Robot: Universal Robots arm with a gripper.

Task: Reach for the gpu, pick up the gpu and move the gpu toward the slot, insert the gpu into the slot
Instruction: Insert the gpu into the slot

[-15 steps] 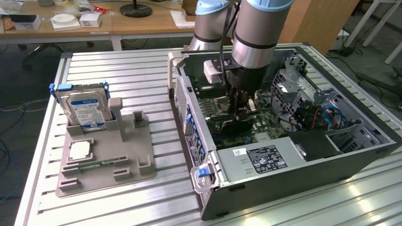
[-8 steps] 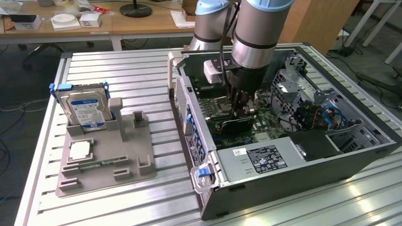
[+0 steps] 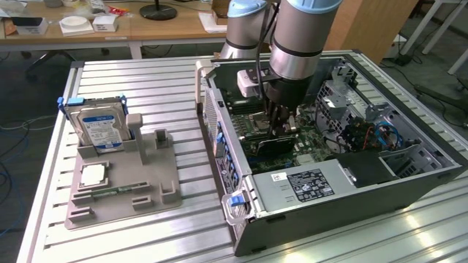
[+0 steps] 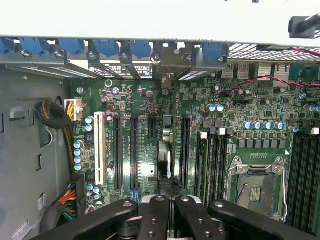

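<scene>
While pinching the gpu (image 3: 275,147) from above, the claw (image 3: 279,131) holds it upright inside the computer case (image 3: 409,181)

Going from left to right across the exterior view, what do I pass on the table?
Hard drive standing in the grey holder tray → open computer case with the gripper shut on the gpu.

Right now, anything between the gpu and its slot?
Nothing visible does. The gripper is shut on the gpu, standing edge-on over the motherboard; nothing crosses its line. The slot itself is hidden under it.
</scene>
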